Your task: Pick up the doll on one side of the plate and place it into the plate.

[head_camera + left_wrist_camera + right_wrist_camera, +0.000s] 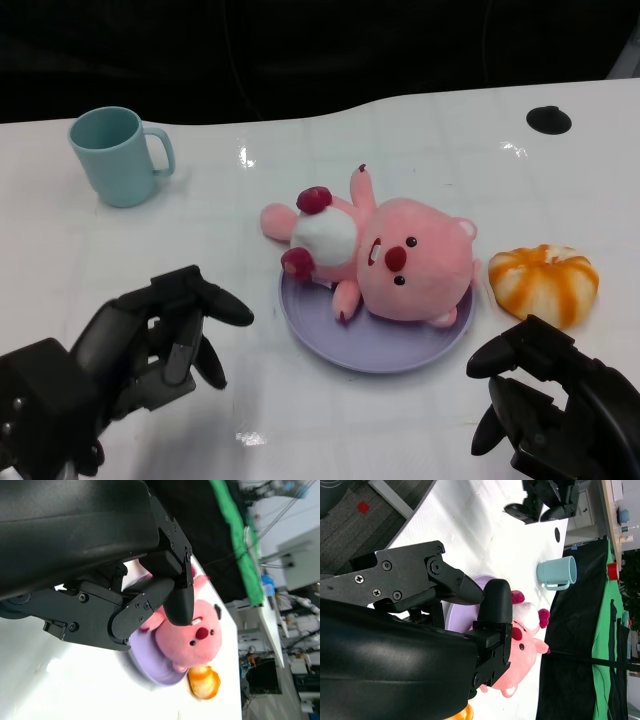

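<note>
A pink plush doll (390, 257) with a white belly lies on its back across the lilac plate (370, 352), its legs hanging over the plate's far left rim. The left wrist view shows the doll (192, 640) on the plate (145, 665), and the right wrist view shows the doll (522, 645) over the plate (462, 612). My left hand (150, 335) hovers over the table left of the plate, fingers apart, holding nothing. My right hand (545, 395) sits near the front right of the plate, fingers spread and empty.
A teal mug (118, 155) stands at the far left. An orange-and-white pumpkin-shaped toy (543, 283) lies just right of the plate. A black round disc (548, 119) sits at the far right, by the table's back edge.
</note>
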`<action>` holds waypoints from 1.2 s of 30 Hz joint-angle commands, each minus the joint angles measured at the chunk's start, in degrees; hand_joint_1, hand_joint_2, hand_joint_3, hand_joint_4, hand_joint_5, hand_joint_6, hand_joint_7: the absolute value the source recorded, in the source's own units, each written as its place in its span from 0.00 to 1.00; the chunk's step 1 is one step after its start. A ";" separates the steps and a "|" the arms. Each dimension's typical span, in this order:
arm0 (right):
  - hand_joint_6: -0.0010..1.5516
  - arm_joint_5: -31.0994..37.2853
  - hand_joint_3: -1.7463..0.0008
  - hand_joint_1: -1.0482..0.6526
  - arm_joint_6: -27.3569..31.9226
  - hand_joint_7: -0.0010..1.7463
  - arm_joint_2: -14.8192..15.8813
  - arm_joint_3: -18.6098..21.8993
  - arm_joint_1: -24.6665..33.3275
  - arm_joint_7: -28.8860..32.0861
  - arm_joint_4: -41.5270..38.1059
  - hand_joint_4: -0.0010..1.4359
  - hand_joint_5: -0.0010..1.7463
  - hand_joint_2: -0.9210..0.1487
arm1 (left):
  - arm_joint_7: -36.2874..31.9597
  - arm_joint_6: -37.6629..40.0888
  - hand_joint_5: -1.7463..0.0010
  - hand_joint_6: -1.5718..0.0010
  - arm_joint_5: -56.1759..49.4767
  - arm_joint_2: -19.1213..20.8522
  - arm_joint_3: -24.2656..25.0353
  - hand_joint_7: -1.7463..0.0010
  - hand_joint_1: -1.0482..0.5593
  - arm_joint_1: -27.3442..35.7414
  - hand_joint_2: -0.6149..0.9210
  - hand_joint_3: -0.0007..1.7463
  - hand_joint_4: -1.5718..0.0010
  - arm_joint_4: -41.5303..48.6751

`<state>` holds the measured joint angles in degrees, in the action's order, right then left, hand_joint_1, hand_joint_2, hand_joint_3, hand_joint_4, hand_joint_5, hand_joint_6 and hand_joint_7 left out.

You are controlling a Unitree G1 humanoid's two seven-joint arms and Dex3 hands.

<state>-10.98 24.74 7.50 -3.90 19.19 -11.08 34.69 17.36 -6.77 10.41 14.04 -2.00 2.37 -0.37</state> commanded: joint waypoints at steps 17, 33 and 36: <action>0.24 -0.19 0.62 0.45 -1.31 0.96 -0.08 0.43 0.97 1.49 0.92 0.33 1.00 0.00 | -1.61 20.03 0.00 0.55 3.17 -1.89 3.53 0.17 0.60 6.24 0.78 0.64 0.52 -14.13; 0.22 -0.58 0.62 0.46 -1.54 0.96 0.28 0.90 3.71 1.45 2.87 0.32 1.00 0.00 | 2.59 22.80 0.00 0.54 4.52 -1.17 3.71 0.18 0.56 7.85 0.79 0.63 0.53 -13.00; 0.22 -0.52 0.62 0.45 -2.49 0.96 0.12 0.88 3.72 1.36 2.37 0.32 1.00 0.00 | 2.94 22.64 0.00 0.54 4.43 -1.07 3.90 0.18 0.56 8.20 0.79 0.62 0.53 -13.24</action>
<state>-11.42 23.21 7.34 -3.85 22.67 -9.86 36.89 19.60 16.59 14.75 11.95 1.20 10.06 -13.64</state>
